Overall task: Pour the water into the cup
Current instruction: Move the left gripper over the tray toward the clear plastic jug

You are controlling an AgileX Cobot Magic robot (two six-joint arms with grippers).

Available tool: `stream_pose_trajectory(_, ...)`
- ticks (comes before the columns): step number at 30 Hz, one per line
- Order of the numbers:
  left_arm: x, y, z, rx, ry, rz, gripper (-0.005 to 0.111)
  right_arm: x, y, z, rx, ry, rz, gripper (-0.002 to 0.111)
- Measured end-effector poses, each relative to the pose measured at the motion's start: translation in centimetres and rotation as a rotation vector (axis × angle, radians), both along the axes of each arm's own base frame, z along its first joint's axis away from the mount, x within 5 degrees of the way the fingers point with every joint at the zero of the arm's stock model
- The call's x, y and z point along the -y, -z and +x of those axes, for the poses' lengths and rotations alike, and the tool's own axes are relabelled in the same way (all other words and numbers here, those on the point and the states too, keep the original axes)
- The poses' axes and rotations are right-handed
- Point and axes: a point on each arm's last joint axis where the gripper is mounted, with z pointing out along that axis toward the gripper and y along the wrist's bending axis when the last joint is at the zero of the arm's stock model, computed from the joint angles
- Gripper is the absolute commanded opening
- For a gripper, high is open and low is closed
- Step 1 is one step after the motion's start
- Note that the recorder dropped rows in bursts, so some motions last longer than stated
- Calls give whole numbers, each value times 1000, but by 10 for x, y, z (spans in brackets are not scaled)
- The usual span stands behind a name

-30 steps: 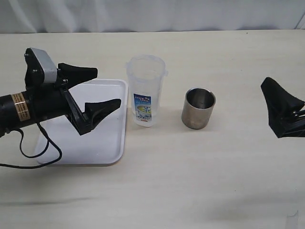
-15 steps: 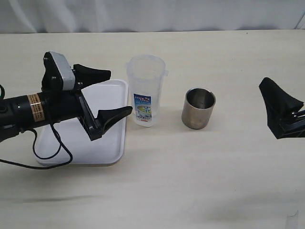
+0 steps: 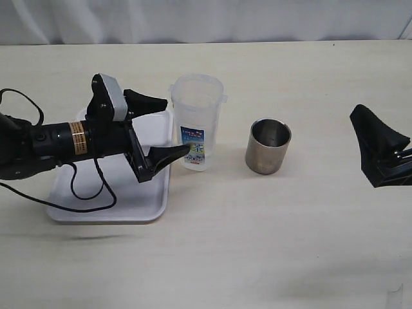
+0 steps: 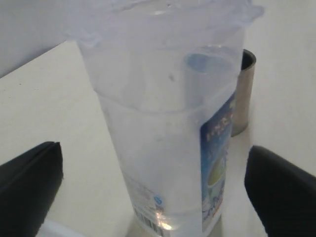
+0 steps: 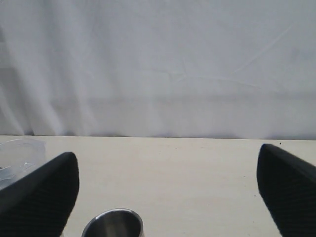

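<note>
The grey steel cup (image 3: 268, 147) stands upright on the table at centre right; it also shows in the right wrist view (image 5: 113, 224) and behind the jug in the left wrist view (image 4: 244, 94). A clear plastic jug (image 3: 197, 122) with a blue-green label stands just left of it and fills the left wrist view (image 4: 168, 123). My left gripper (image 3: 168, 126) is open, its fingertips at either side of the jug's left flank, not closed on it. My right gripper (image 3: 376, 145) is open and empty at the table's right edge, well clear of the cup.
A white tray (image 3: 109, 206) lies on the table under the left arm, left of the jug. A white curtain (image 5: 158, 64) hangs behind the table. A black cable (image 3: 90, 196) loops over the tray.
My left gripper has moved to the right across the tray until its open fingers reach the jug. The right gripper, the jug and the cup have stayed put.
</note>
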Motion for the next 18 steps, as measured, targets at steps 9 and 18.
stream_pose_trajectory(9, 8, 8, 13, 22, 71, -4, 93, 0, 0, 0, 0, 0, 0, 91)
stream_pose_trajectory(18, 17, 12, 19, 37, 108, -23, 93, 0, 0, 0, 0, 0, 0, 91)
